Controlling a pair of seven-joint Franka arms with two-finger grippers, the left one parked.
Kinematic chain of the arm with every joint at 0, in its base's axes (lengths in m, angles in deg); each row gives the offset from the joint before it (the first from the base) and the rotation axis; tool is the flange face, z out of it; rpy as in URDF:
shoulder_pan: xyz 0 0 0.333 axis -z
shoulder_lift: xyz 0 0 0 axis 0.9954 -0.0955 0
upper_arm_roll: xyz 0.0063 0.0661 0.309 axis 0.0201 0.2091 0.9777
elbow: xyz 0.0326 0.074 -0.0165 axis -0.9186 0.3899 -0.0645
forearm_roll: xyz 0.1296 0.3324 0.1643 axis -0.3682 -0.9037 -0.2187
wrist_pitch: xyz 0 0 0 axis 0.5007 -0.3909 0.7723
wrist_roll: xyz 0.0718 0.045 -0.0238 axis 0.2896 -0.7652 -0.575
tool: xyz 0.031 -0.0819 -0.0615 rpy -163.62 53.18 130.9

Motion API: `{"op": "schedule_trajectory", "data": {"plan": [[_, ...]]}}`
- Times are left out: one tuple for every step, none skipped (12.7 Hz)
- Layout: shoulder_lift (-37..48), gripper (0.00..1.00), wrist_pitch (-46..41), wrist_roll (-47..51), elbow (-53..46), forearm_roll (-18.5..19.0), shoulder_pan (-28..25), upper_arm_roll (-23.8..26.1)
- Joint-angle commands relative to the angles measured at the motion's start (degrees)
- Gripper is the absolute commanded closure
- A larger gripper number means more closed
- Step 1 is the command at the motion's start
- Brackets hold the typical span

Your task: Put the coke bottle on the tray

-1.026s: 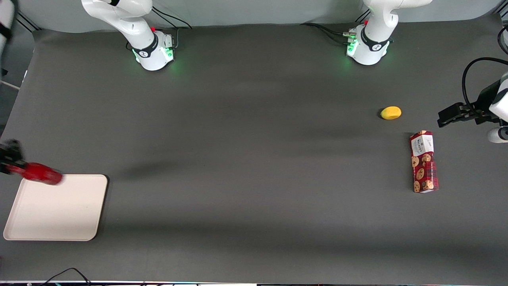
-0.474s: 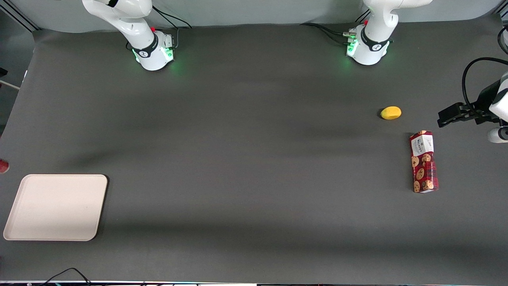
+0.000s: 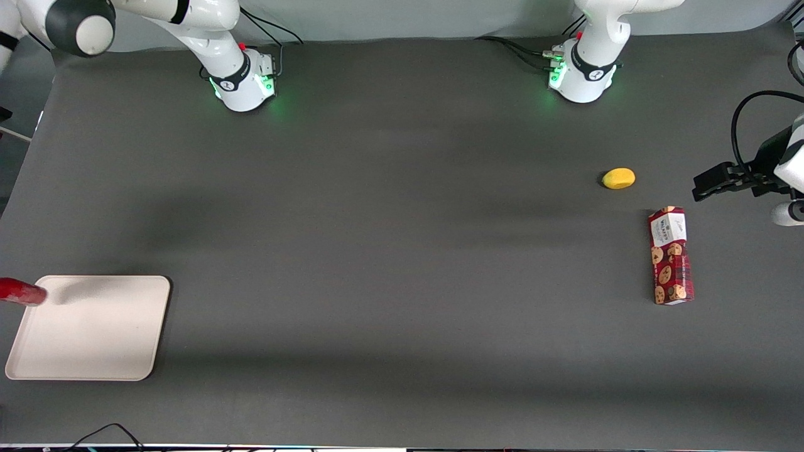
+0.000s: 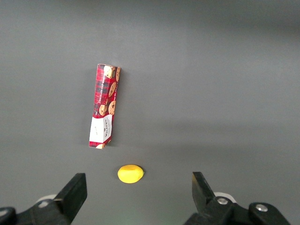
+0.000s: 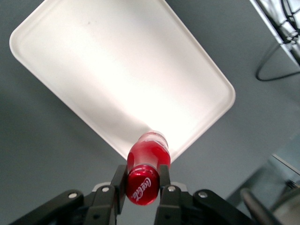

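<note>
The red coke bottle (image 5: 149,151) hangs held by its red cap with white script, and my gripper (image 5: 142,182) is shut on that cap, one black finger on each side. Below it lies the cream-beige tray (image 5: 117,70), flat on the dark table; the bottle's lower end hangs over the tray's rim. In the front view only the bottle's end (image 3: 22,292) pokes into the picture at the working arm's end of the table, beside the tray's (image 3: 94,339) corner farther from the camera. The gripper itself is out of the front view.
A long red cookie box (image 3: 671,255) and a small yellow fruit (image 3: 619,178) lie toward the parked arm's end of the table. The table's edge, with cables (image 5: 276,61) past it, runs close to the tray.
The bottle slid almost out of the front view half a second ago and has come back in, nearer the camera, at the tray's corner. The arm's elbow now shows at the top.
</note>
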Motion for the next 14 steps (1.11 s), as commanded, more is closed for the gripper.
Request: {"op": "schedule_trajectory", "data": {"plan": [[-2.91,1.00,1.65,-1.91,-2.81,-1.93,0.30,-0.45],[-3.71,1.00,2.80,-3.22,-2.81,-1.93,0.39,-0.45],[-3.80,1.00,2.98,-3.67,-2.72,-1.84,1.00,-0.54],[-3.89,1.00,2.98,-3.84,-2.81,-1.50,2.23,-0.54],[-3.89,1.00,2.98,-3.93,-2.81,-1.32,3.02,-0.54],[-4.24,1.00,2.98,-4.89,-2.81,-1.40,4.25,-0.54],[-4.68,1.00,2.98,-6.21,-2.81,-1.93,5.05,-0.45],[-5.03,1.00,3.07,-6.31,-2.72,-2.19,5.75,-0.45],[-5.47,1.00,3.07,-6.31,-2.81,-3.06,5.84,-0.45],[-5.39,1.00,2.98,-5.79,-2.81,-3.42,5.58,-0.45],[-5.30,1.00,2.90,-5.78,-3.07,-3.43,5.15,-0.45],[-5.30,1.00,2.72,-5.61,-3.16,-3.51,5.14,-0.45],[-4.95,1.00,2.46,-5.43,-3.16,-3.51,4.79,-0.28],[-4.68,1.00,2.37,-5.34,-3.16,-3.60,4.44,0.33]]}}
